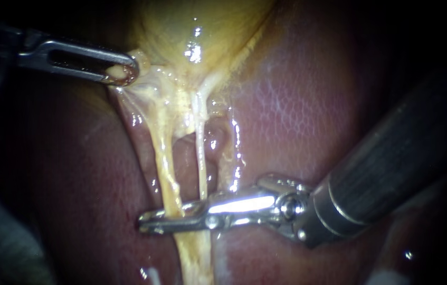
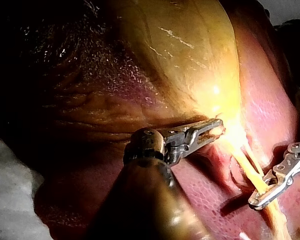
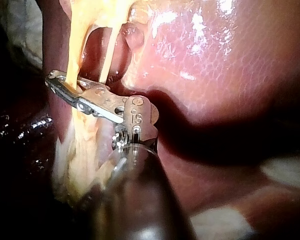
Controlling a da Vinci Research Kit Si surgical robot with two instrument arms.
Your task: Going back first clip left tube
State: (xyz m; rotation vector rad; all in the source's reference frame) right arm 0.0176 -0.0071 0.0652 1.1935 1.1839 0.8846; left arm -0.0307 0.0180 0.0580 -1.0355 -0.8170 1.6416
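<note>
Currently | left tube [image 1: 165,169] is being gripped low down, from both sides, by nearly closed jaws of right instrument [image 1: 152,221] | gallbladder [image 1: 181,26] neck is being held taut in closed jaws of left instrument [image 1: 124,74] | advised: jaws being released fully, then withdrawal being made straight along shaft, without dragging tube.

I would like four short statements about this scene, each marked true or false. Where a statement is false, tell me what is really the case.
1. The left tool grips tissue at the lower end of the gallbladder. True.
2. The right tool hangs clear of both tubes. False: its tip lies across the left tube.
3. A thinner right tube runs down from the gallbladder beside the thicker left tube. True.
4. The two tools touch each other. False: they are apart, with the left tool at the gallbladder and the right tool further down the tubes.
</note>
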